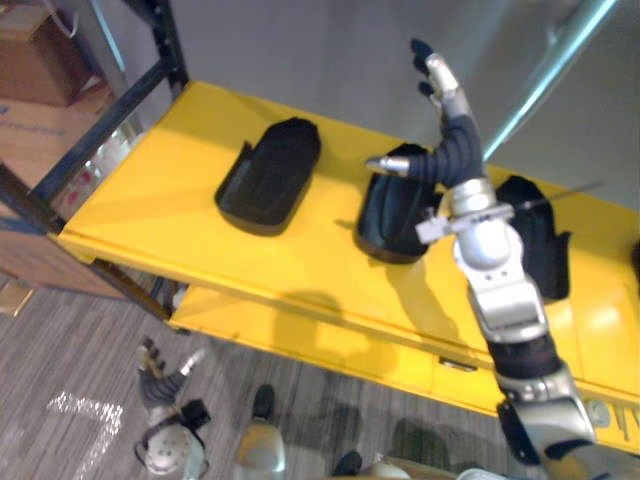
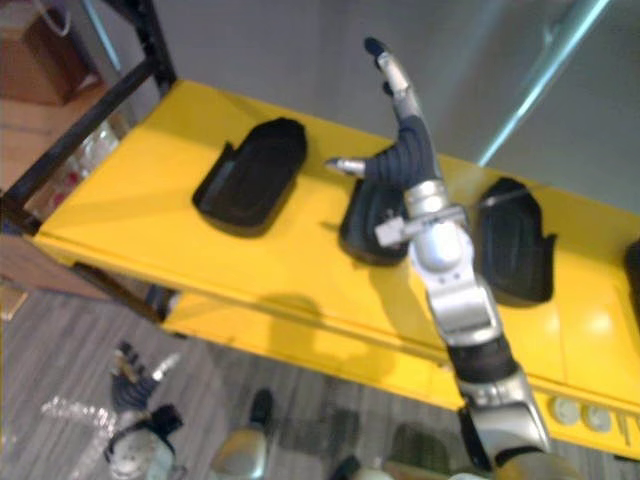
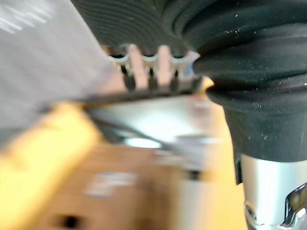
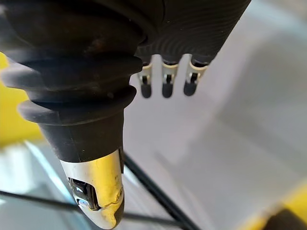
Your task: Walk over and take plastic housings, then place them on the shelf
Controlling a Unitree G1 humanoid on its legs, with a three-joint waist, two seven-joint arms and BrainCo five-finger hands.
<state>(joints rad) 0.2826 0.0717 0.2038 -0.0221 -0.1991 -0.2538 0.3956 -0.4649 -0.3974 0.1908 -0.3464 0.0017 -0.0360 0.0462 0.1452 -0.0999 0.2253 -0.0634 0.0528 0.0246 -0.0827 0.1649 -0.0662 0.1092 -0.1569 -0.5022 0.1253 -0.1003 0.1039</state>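
Observation:
Three black plastic housings lie on the yellow shelf (image 1: 190, 225): one at the left (image 1: 270, 175), one in the middle (image 1: 385, 220) and one at the right (image 1: 535, 240). My right hand (image 1: 452, 140) is raised above the middle housing with its fingers (image 4: 165, 84) straight and its thumb (image 4: 98, 191) out. It is open and holds nothing. My left hand (image 1: 160, 380) hangs low by the floor, below the shelf's front edge. Its fingers (image 3: 151, 72) are relaxed and empty.
A further dark housing (image 1: 635, 260) shows at the shelf's far right edge. A lower yellow shelf board (image 1: 300, 330) juts out beneath. A black shelf post (image 1: 165, 40) and a cardboard box (image 1: 40, 50) stand at the left, a slanted silver bar (image 1: 550, 70) behind.

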